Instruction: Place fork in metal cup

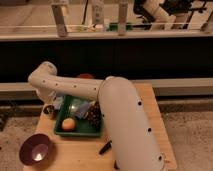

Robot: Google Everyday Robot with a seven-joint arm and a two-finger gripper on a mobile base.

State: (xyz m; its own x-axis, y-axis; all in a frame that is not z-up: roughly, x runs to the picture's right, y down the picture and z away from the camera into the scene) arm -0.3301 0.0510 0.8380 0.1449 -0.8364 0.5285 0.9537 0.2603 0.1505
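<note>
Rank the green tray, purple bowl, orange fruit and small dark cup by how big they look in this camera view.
1. Tray
2. Bowl
3. Fruit and cup look alike; the cup is partly hidden by the claw, which hangs over it left of the tray.
</note>
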